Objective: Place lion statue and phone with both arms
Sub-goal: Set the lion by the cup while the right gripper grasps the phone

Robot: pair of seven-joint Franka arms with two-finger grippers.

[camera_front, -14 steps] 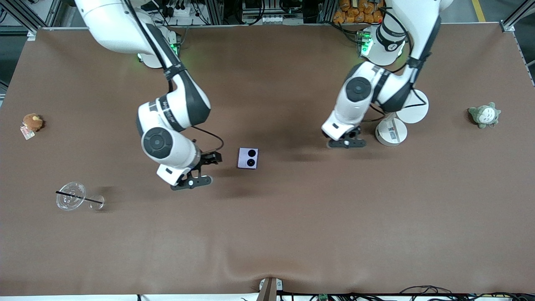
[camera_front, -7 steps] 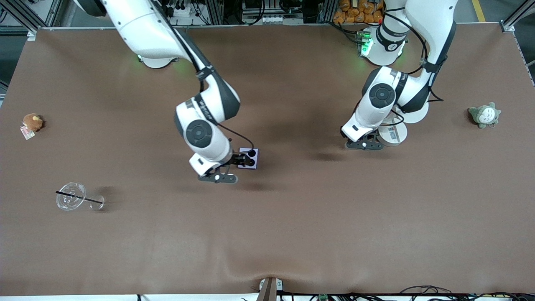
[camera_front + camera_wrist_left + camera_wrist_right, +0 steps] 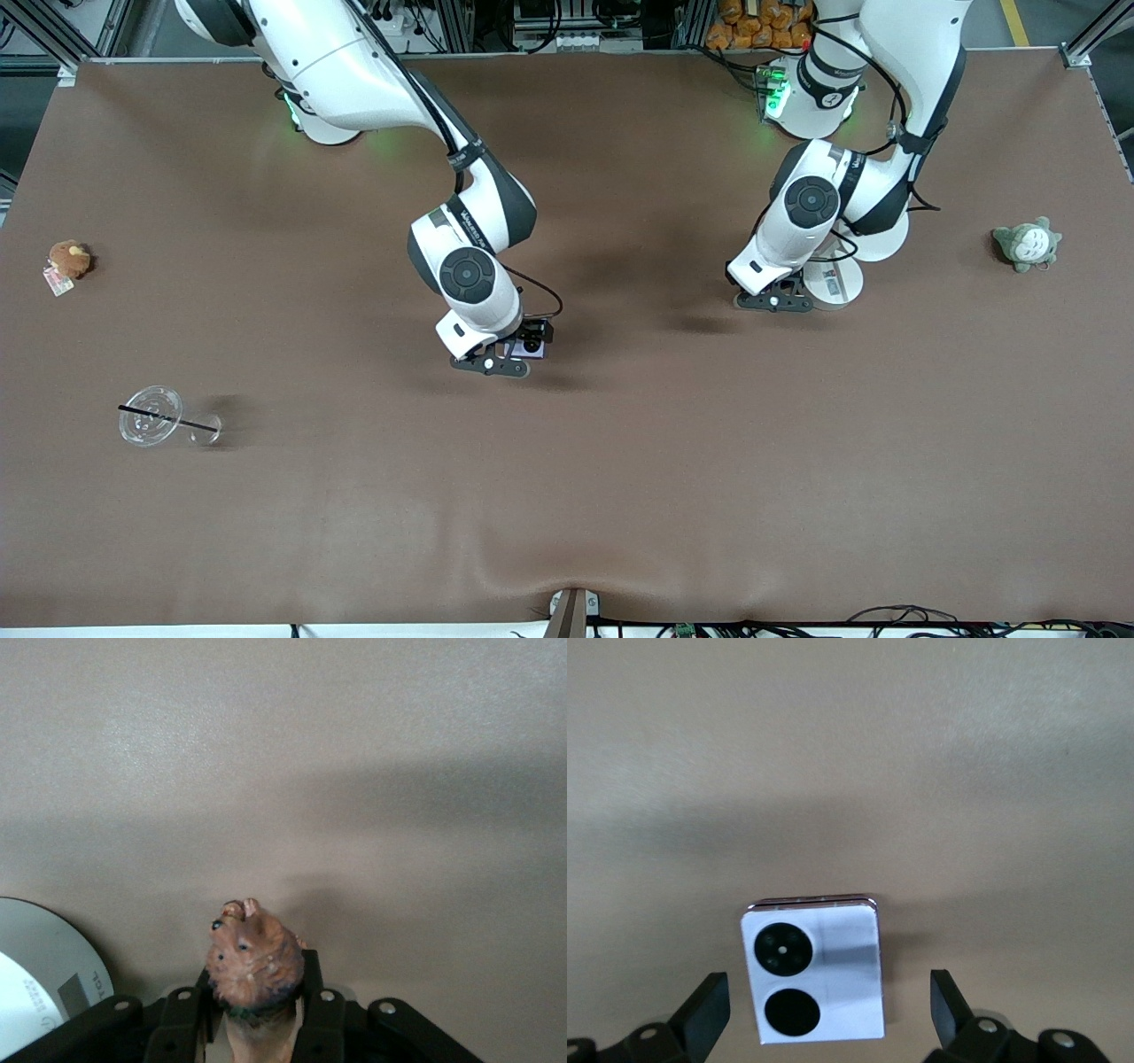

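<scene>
The lilac phone [image 3: 813, 970] lies flat on the brown table with its two black camera circles up. It also shows in the front view [image 3: 532, 349], partly covered by my right gripper. My right gripper [image 3: 501, 356] is open and hangs low over it, with one finger [image 3: 704, 1010] on each side and clear of its edges. My left gripper [image 3: 771, 301] is shut on the reddish-brown lion statue [image 3: 255, 958] and holds it low over the table beside a white round disc [image 3: 833, 282]. The lion is hidden in the front view.
A round brown plush toy with a tag [image 3: 69, 259] lies at the right arm's end. A grey-green plush toy [image 3: 1026, 244] lies at the left arm's end. A clear cup with a black straw [image 3: 152, 415] lies nearer the front camera. The white disc shows in the left wrist view [image 3: 35, 992].
My right gripper has swung toward the left arm's end, from beside the phone to over it. My left gripper moved toward the white disc, then held almost still.
</scene>
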